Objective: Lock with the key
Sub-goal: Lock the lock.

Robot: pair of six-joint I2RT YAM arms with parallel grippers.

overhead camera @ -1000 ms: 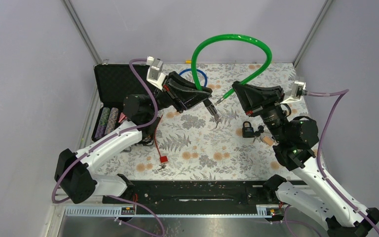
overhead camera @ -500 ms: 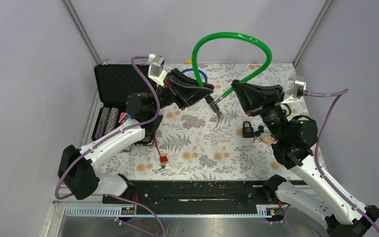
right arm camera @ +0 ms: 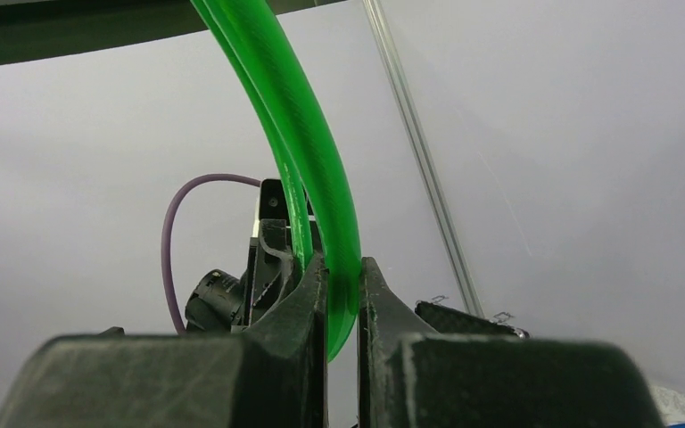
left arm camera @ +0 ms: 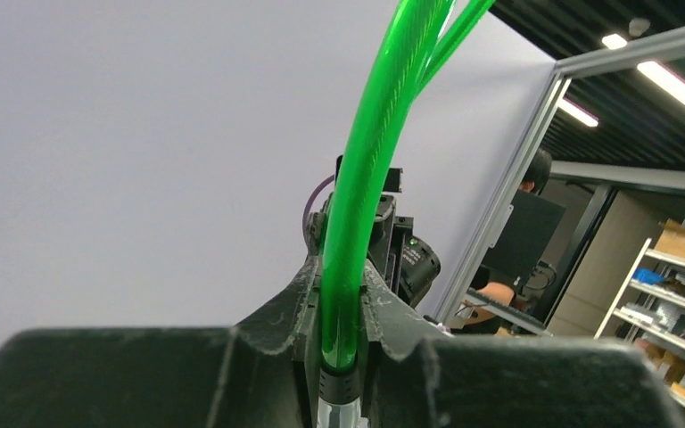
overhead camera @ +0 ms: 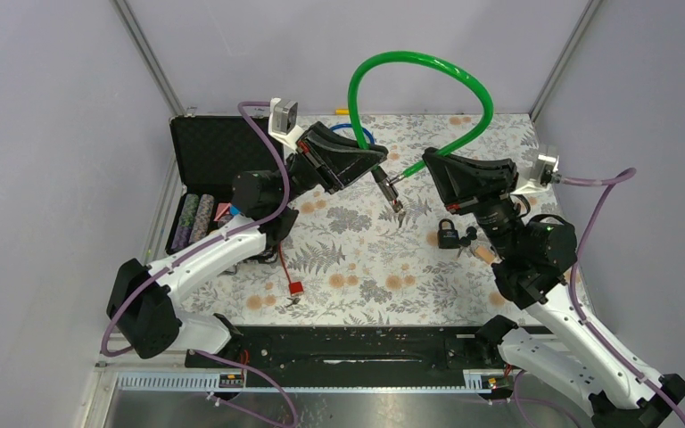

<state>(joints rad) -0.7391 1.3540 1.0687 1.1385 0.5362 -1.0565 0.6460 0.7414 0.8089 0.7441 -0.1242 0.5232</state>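
A green cable lock (overhead camera: 428,64) arches high between both arms. My left gripper (overhead camera: 376,163) is shut on one end of it; in the left wrist view (left arm camera: 339,267) the cable (left arm camera: 379,134) runs up between the fingers, and its black ferrule and metal lock barrel sit below them. The lock barrel hangs under the gripper. My right gripper (overhead camera: 425,160) is shut on the other end, which shows in the right wrist view (right arm camera: 343,267) as a cable (right arm camera: 312,116) rising between the fingers. A black padlock (overhead camera: 448,235) with keys (overhead camera: 469,237) lies on the floral mat under the right arm.
An open black case (overhead camera: 210,147) with poker chips (overhead camera: 194,218) stands at the left. A blue ring (overhead camera: 363,135) lies behind the left gripper. A red tag on a wire (overhead camera: 295,288) lies near the front. A tan tag (overhead camera: 482,253) lies by the keys.
My left gripper has moved a little up with its cable end. The arch has shifted slightly. The right arm has barely moved.
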